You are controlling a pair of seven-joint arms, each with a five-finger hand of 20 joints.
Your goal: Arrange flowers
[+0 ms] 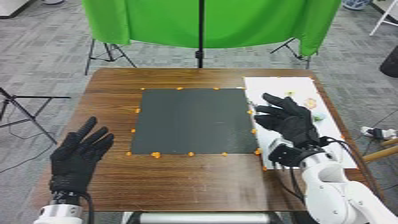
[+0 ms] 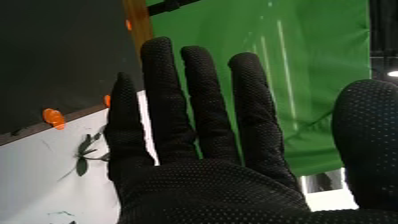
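With the fingers (image 2: 163, 95) of right hand (image 1: 290, 122) and left hand (image 1: 75, 161) extended and empty, the right should descend gently to the flowers (image 1: 310, 103) on the desk's (image 1: 204, 185) white sheet (image 1: 266, 85), pinching a leafy stem (image 2: 82, 166) low, clear of petals.

In the head view, mid-frame on the table (image 1: 178, 187): a mat (image 1: 191, 120), lumps (image 1: 156, 155) along its edges. Right of it, a sheet (image 1: 263, 86), bearing flowers (image 1: 309, 103) at upper right, a leafy sprig (image 2: 82, 166) nearer the mat. Behind, across the top, a curtain (image 1: 151, 25).
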